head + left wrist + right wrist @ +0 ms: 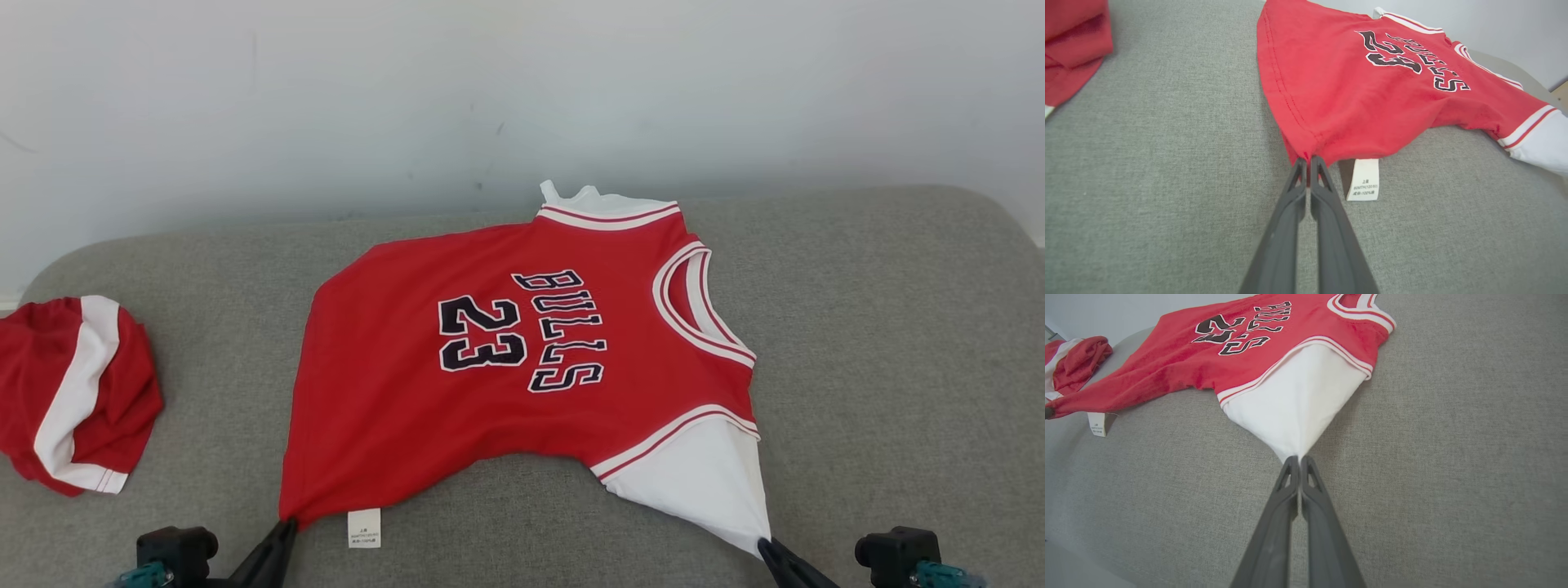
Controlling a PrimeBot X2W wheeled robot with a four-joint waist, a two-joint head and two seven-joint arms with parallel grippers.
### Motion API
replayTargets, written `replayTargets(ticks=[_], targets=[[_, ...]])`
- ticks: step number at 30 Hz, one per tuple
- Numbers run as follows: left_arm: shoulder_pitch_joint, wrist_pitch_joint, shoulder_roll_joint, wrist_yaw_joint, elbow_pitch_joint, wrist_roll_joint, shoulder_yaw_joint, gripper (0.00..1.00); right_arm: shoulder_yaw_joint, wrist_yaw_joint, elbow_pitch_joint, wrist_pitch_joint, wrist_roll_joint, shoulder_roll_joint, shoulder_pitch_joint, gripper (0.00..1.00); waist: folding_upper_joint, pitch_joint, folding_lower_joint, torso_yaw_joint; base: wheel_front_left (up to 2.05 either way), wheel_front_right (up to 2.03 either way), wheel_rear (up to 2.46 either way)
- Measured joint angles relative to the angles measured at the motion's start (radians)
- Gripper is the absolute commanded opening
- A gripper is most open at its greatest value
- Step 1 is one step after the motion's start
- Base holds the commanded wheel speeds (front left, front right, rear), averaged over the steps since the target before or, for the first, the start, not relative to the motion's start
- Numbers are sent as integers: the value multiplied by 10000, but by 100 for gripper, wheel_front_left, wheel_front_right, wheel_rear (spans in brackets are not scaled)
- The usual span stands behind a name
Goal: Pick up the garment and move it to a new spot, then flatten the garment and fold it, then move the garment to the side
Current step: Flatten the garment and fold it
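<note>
**A:** What is each tool doing right now?

**B:** The left tool (283, 525) is pinching shut on the near-left hem corner of the red jersey (522, 367), just left of the white care label (364, 527). The right tool (767, 545) is clamping closed on the tip of the white sleeve (702, 482) at the jersey's near-right corner.

**A:** And where is the jersey lying?

**B:** It is lying in the middle of the grey cushion (898, 367), print side up, with the neck opening facing right. The two gripped corners are being drawn into points, so the near edge is arching away from the tools between them. Another red and white garment (73, 392) is sitting bunched at the left, well apart.

**A:** Which step are we looking at, then?

**B:** I am judging it as the flattening. Both near corners are being held, and the cloth is looking mostly spread but not yet square.

**A:** What is the next move asking for?

**B:** Probably drawing both corners evenly towards the near side and slightly apart, low over the cushion, until that near edge is running straight. Then letting go before any fold. Uneven pulling is likely to skew the body, and the thin sleeve tip may be the first thing to slip free.
</note>
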Motion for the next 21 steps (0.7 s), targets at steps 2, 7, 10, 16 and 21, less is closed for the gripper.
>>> replayTargets(ticks=[2,7,10,16,21], targets=[[29,-2,6,92,-67,0,61,0,2,-42,-44,167,0,-48,45,0,0,-7,0,-36,0,0,0],[203,-73,-42,320,-96,96,105,0,144,-272,61,454,-167,-17,31,0,0,-11,1,-178,0,0,0],[217,-75,-98,466,-98,190,123,0,265,-360,138,612,-368,-23,44,0,1,-36,0,-217,0,0,0],[437,-75,40,614,-117,190,382,0,63,-487,-73,786,-374,-128,51,0,1,30,1,-424,0,0,0],[463,-77,219,692,-276,192,593,0,-198,-539,-305,863,-378,-242,107,0,1,142,1,-597,0,0,0]])
